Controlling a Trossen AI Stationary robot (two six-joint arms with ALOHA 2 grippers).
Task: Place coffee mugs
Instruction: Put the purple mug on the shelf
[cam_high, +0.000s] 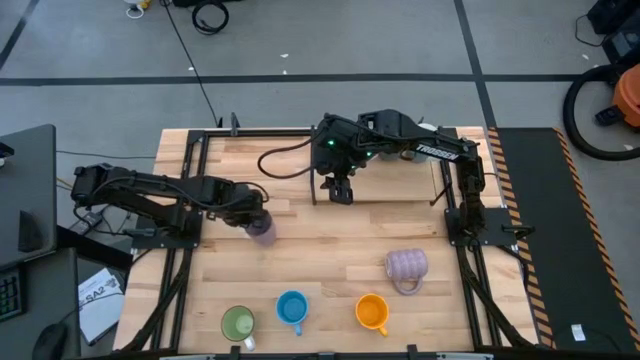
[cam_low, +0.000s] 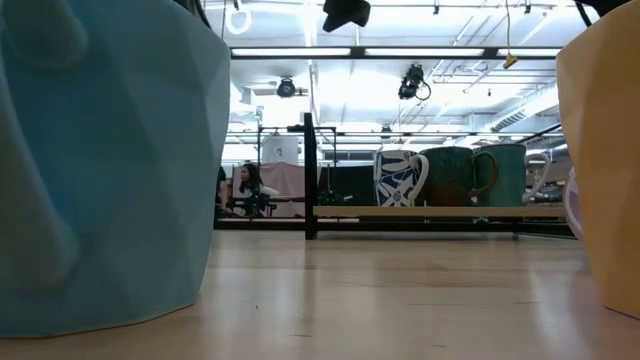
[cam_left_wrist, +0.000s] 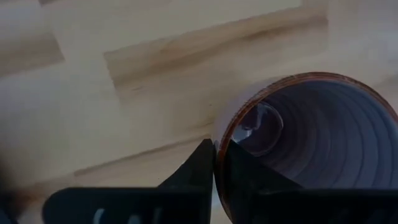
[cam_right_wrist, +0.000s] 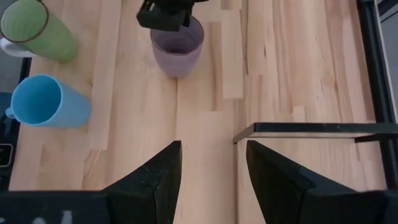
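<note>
My left gripper (cam_high: 258, 222) was clamped on the rim of the small lilac mug (cam_high: 262, 233), one finger inside and one outside the wall, as the left wrist view showed with the fingers (cam_left_wrist: 202, 171) pinched together over the rim of that mug (cam_left_wrist: 311, 143). The mug sat upright on the tabletop (cam_high: 330, 250), left of centre, nearer the left edge than the right. My right gripper (cam_high: 340, 190) hung over the tabletop near the far edge, by the black rack (cam_high: 375, 200), fingers spread apart and holding nothing; its wrist view looked down between its fingers (cam_right_wrist: 155, 180) at bare wood, with the lilac mug (cam_right_wrist: 178, 46) and my left gripper (cam_right_wrist: 163, 14) farther off. Along the near edge stood the green mug (cam_high: 238, 323), blue mug (cam_high: 291, 308) and orange mug (cam_high: 371, 312), well apart from one another. The ribbed lavender mug (cam_high: 406, 266) lay right of centre, just beyond the orange one. In the low view, more mugs (cam_low: 450, 177) stood on the rack's shelf at the far edge.
</note>
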